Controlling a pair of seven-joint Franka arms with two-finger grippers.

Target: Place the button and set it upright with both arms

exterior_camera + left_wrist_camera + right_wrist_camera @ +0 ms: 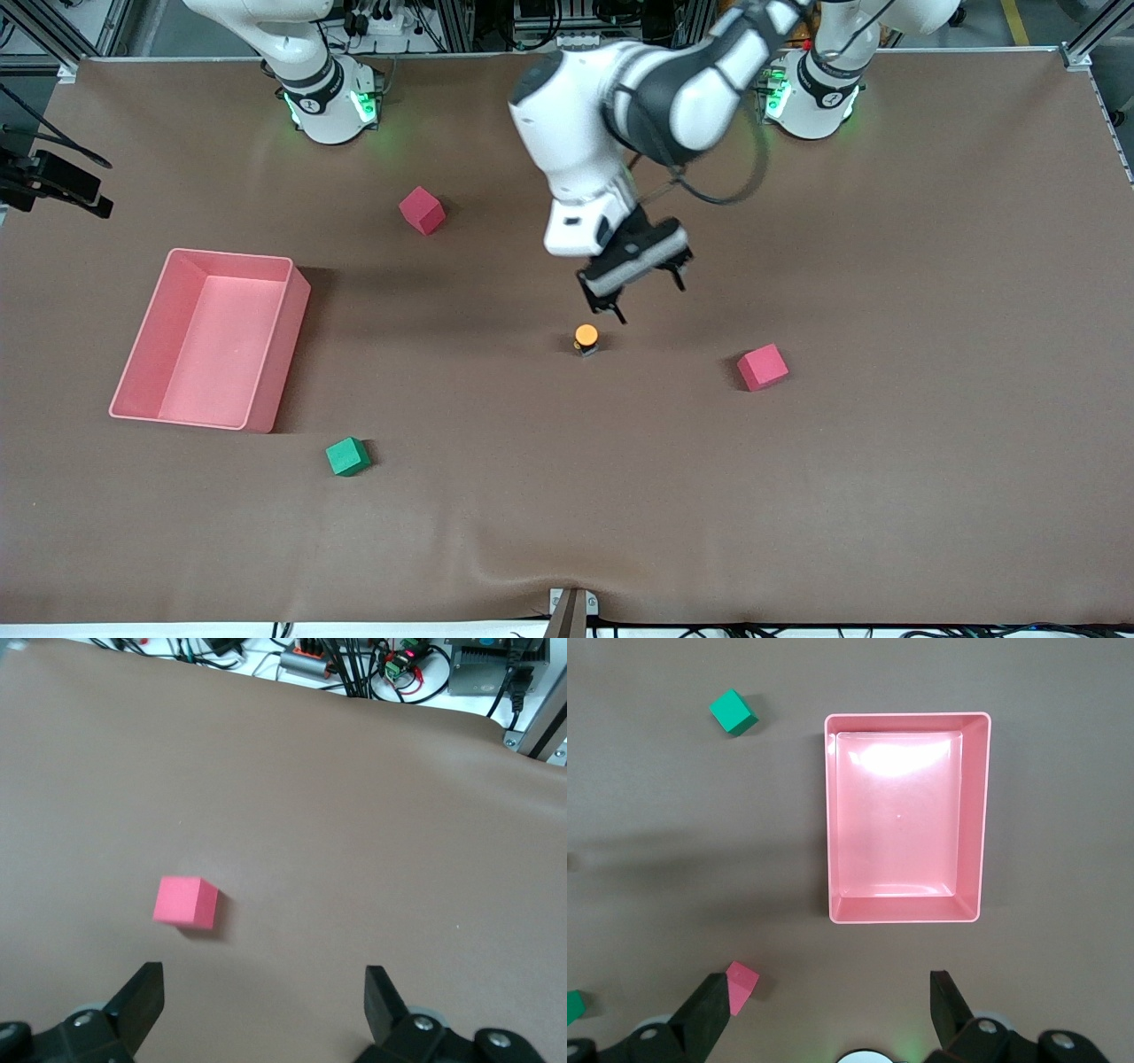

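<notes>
Starting at the right arm's end of the counter (886,496), the pink tray (279,266) lies empty with the green cube (347,456) nearer the front camera than it and a red cube (422,210) closer to the arms' bases. The right gripper (826,1014) waits high over this end, looking straight down on the tray, its fingers (709,1010) spread and empty; that pose probably keeps it clear of the other arm's working space. At mid-counter the button (586,338) stands by itself with its orange cap facing up, so it seems already upright or close to it. The left arm reaches out from its base and bends downward, holding the left gripper (636,288) well above the counter just beside the button, toward the bases, tilted, fingers (611,310) spread wide with nothing between them. That stance fits either an approach or a release just made; I cannot tell which. The second red cube (762,367) sits toward the left arm's end, untouched.
</notes>
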